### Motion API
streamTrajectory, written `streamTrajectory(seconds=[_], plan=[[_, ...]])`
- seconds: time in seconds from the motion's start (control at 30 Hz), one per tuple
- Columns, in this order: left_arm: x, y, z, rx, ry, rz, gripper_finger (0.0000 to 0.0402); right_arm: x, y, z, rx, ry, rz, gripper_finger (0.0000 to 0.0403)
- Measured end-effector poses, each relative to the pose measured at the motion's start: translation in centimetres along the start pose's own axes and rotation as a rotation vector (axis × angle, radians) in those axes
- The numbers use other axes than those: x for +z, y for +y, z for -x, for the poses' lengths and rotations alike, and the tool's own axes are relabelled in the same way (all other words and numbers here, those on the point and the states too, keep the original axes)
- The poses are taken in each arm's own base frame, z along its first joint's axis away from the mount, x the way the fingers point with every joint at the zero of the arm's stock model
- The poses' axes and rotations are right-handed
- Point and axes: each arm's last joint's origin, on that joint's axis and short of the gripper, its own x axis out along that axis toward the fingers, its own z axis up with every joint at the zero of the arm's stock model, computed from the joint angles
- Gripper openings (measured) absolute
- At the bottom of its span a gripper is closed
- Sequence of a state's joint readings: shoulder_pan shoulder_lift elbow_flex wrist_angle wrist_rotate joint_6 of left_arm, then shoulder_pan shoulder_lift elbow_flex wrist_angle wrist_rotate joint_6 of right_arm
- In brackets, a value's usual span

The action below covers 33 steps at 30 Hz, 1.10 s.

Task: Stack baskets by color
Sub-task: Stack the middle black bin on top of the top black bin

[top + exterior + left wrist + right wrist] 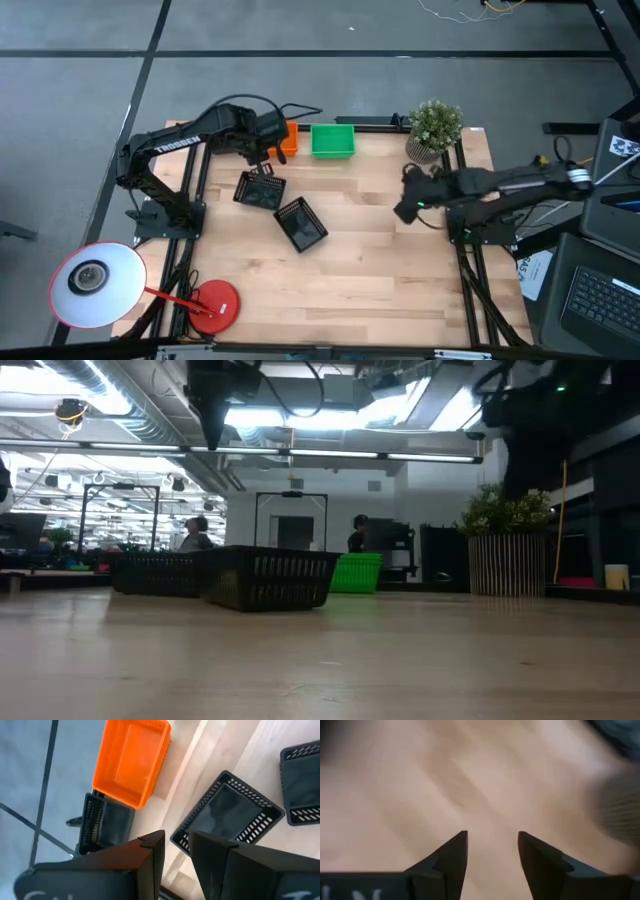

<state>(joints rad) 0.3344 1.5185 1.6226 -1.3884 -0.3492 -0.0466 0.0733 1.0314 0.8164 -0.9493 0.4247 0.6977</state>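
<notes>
Mesh baskets on a pale wood worktop point(380, 240)
Left tool point(176, 851) and right tool point(492, 851) gape empty; perforated black basket point(227, 815) beside orange basket point(132, 760).

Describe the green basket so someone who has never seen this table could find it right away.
Start at the potted plant in the table's far right corner and follow the far edge toward the left arm. The green basket sits on that edge, upright and open. It is the only green one: an orange basket is its neighbour, and two black baskets lie nearer the middle.
</notes>
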Motion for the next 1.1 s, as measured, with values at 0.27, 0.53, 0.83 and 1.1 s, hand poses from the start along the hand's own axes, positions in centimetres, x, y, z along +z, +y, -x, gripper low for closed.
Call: streamTrajectory(seconds=[0.27,0.53,0.83,1.1], plan=[[0.3,0.2,-0.1,0.001,-0.030,0.033,0.0080,-2.0,1.1,-1.1,0.614,-0.596,0.310,0.0174],[0.3,-0.1,0.0,-0.003,-0.033,0.038,0.0080,-4.6,-0.8,-2.6,0.711,-0.737,0.339,0.0174],[-0.2,-0.6,-1.5,0.000,0.015,0.022,0.0080,-6.2,-2.6,-2.9,0.601,-0.851,0.230,0.0174],[-0.9,-1.9,-4.7,-0.001,0.058,-0.001,0.0080,-7.8,-3.5,-4.1,0.555,-0.886,0.142,0.0174]])
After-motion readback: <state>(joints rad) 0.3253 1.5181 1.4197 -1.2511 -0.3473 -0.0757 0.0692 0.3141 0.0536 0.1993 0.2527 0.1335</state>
